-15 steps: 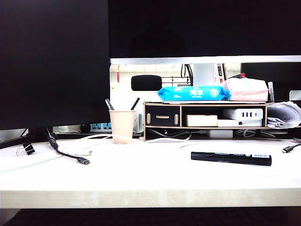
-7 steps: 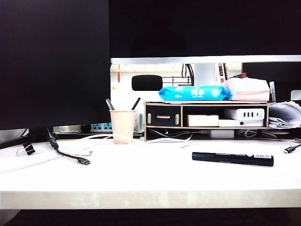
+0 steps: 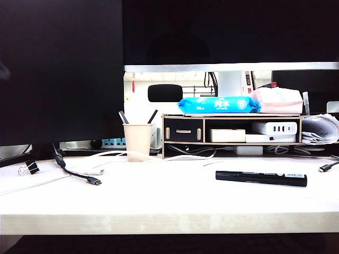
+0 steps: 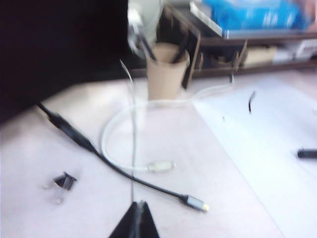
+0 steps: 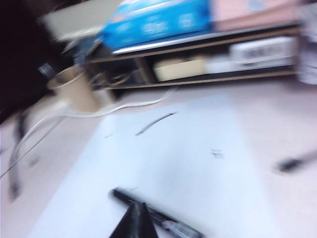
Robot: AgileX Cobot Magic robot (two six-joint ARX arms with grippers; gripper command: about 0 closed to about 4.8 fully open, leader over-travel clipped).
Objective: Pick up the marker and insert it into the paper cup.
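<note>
The black marker [image 3: 260, 178] with white print lies flat on the white table, right of centre; in the right wrist view the marker [image 5: 156, 215] lies just beyond my right gripper [image 5: 135, 206], whose jaws are pressed together and empty. The beige paper cup [image 3: 137, 141] stands upright at the back left with two dark pens in it; it shows as the paper cup [image 4: 166, 72] far ahead of my left gripper [image 4: 137, 204], which is shut and empty above the table. Neither gripper appears in the exterior view.
A black USB cable [image 3: 79, 175] and a white cable [image 3: 106, 156] lie left of the cup, with a binder clip [image 3: 29, 168] at the far left. A wooden desk organiser [image 3: 233, 135] topped by a blue wipes pack [image 3: 217, 105] stands behind. Another cable end [image 3: 326, 167] lies at the right edge.
In the exterior view nothing on the table has moved; only a slight shake of the picture shows. Both wrist views are blurred by motion.
</note>
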